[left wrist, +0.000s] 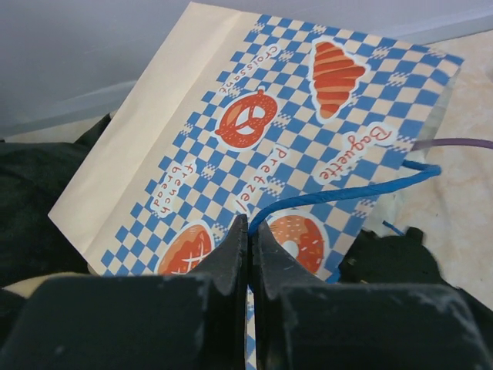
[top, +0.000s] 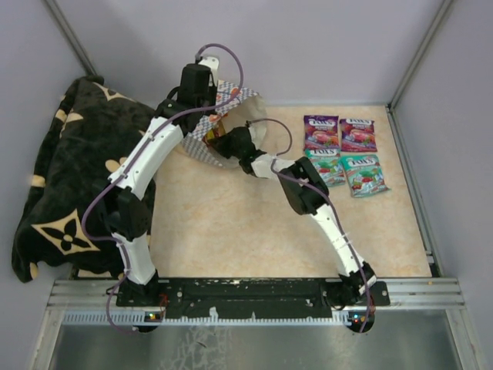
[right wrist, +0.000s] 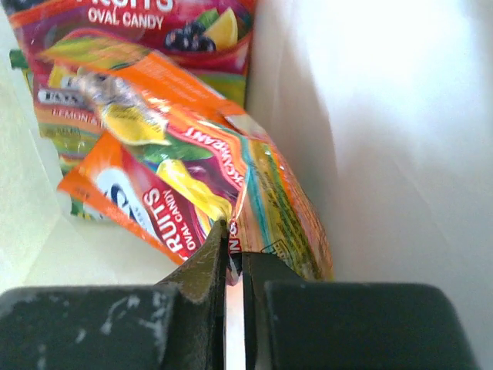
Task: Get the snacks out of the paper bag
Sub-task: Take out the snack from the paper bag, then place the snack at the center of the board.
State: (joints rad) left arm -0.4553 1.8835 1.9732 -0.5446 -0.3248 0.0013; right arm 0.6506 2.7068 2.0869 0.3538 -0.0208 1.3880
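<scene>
left tool (left wrist: pixel 248 227): fingers pressed together, pinching the blue string handle of the paper bag (left wrist: pixel 293 131). the bag's checkered side, printed with a pretzel and a croissant, rises tilted directly ahead of this tool.

right tool (right wrist: pixel 233 235): inside the bag, fingers pressed together, pinching the near edge of an orange packet (right wrist: pixel 192 177). this packet stands just ahead of the fingertips and leans on the white inner wall (right wrist: pixel 385 116) to the tool's right. more packets are stacked beyond it, deeper in the bag; the farthest in view is a dark pink packet (right wrist: pixel 146 35).

on the worktop (top: pixel 231 223), well to the right of the right tool, four packets lie flat in two rows: purple packet (top: pixel 321 132) and pink-purple packet (top: pixel 358 135) in the far row, teal packet (top: pixel 329 166) and second teal packet (top: pixel 364 176) in the near row. a black blanket (top: pixel 62 169) lies to the left of the left tool.
</scene>
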